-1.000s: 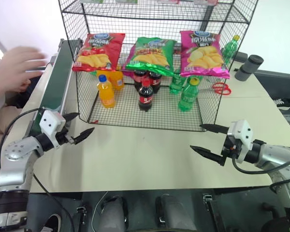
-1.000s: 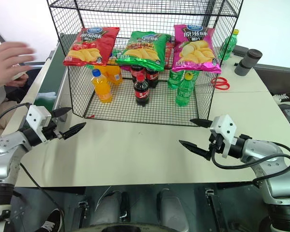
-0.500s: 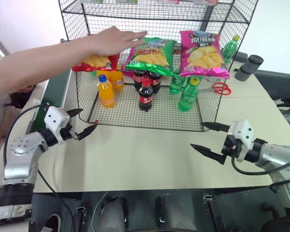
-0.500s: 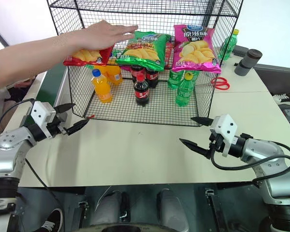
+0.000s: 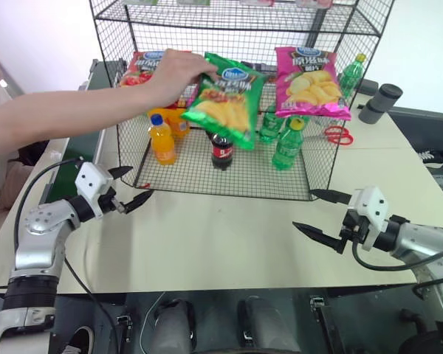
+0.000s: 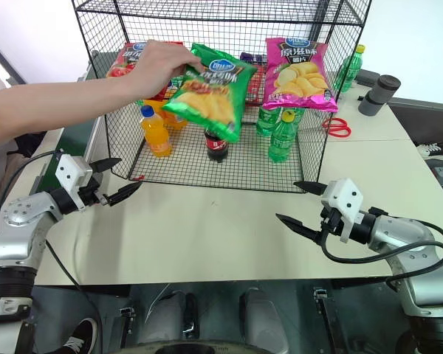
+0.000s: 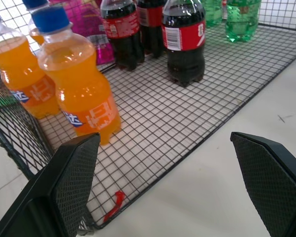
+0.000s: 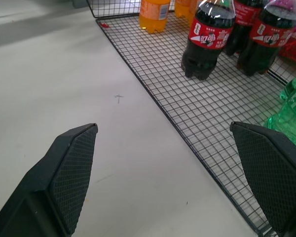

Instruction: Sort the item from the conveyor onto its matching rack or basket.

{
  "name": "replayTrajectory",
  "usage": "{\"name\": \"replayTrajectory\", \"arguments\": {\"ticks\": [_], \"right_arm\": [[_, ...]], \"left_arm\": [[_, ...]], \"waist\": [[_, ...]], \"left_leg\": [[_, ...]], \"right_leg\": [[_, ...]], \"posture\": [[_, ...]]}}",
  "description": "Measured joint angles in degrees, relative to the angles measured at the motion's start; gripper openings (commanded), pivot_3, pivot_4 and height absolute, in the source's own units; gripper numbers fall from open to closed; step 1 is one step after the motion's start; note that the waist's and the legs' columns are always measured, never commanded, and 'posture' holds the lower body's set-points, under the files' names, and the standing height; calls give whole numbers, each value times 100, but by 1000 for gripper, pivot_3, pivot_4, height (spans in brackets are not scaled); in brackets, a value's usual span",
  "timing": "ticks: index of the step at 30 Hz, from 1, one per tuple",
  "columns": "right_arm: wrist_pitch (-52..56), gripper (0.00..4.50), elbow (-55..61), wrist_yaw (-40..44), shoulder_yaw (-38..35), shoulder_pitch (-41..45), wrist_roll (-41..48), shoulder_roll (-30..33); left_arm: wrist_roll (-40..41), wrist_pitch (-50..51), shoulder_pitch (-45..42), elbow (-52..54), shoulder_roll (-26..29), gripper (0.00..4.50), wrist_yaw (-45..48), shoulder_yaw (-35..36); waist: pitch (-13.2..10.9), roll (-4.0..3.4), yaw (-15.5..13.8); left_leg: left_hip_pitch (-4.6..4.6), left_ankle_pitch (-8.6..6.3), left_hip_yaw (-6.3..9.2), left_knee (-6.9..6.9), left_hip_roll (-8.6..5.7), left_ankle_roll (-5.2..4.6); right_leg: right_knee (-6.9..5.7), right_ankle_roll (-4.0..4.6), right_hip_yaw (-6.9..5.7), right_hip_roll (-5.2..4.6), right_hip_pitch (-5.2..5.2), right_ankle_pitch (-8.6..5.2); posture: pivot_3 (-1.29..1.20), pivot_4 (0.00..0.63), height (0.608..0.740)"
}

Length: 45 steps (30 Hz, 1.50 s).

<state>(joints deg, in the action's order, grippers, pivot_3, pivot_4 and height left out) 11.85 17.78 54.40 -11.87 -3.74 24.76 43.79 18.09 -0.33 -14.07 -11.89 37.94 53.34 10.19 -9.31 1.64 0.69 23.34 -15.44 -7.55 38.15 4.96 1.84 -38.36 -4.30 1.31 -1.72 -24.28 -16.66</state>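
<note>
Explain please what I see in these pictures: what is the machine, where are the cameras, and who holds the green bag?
This is a humanoid robot with two arms. Two pictures come from cameras in its head, looking down over a pale table. The other two come from a camera on each wrist, looking along the black fingers. The left end effector and the right end effector are both open and hold nothing. On the table stands a black wire rack with orange, cola and green bottles at its bottom and a red crisp bag and a pink crisp bag above. A person's hand holds the green crisp bag at the rack's front.
</note>
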Motion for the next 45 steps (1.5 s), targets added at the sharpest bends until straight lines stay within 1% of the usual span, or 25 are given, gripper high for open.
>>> {"name": "replayTrajectory", "arguments": {"ticks": [19, 22, 26, 34, 39, 45], "right_arm": [[-167, 4483, 0, 29, 1, -13, -150, 8], [-150, 4483, 0, 72, 2, 5, -144, 12], [-93, 4483, -8, 131, 65, 176, -143, 12], [-53, 4483, -162, 166, 238, 451, -154, -1], [-66, 4483, -225, 156, 352, 528, -218, -17], [-54, 4483, -242, 154, 423, 653, -215, -33]], "left_arm": [[-8, -36, -21, -94, -44, 4500, 124, -30], [14, 0, 47, -60, -7, 4500, 360, -50], [154, 175, 101, -7, 2, 4500, 555, -46], [640, 754, 144, 240, 12, 4500, 649, 72], [557, 391, 158, 236, 15, 4500, 619, 74], [689, 502, 338, 386, 15, 4500, 642, 146]], "waist": [[0, 0, -2], [0, 0, 3], [0, 0, 2], [1, 0, 1], [1, 0, 0], [1, 0, 11]], "left_leg": [[0, 0, 0, 2, 0, 0], [0, 0, 0, 2, 0, 0], [-1, 1, 0, 5, 0, 1], [-1, 0, 1, 6, 0, 1], [-1, 1, 1, 6, 0, 1], [-2, 0, 1, 6, 1, 1]], "right_leg": [[-2, 0, 0, 0, 0, 0], [-2, 0, 0, 0, 0, 0], [-7, 0, 0, 1, 0, 0], [-8, 0, 0, 1, 0, 0], [-8, 0, 0, 1, 0, 0], [-9, 0, 1, 1, 0, 0]], "posture": [[0, 150, 740], [0, 150, 740], [0, 150, 740], [0, 150, 740], [0, 150, 740], [0, 150, 740]]}}
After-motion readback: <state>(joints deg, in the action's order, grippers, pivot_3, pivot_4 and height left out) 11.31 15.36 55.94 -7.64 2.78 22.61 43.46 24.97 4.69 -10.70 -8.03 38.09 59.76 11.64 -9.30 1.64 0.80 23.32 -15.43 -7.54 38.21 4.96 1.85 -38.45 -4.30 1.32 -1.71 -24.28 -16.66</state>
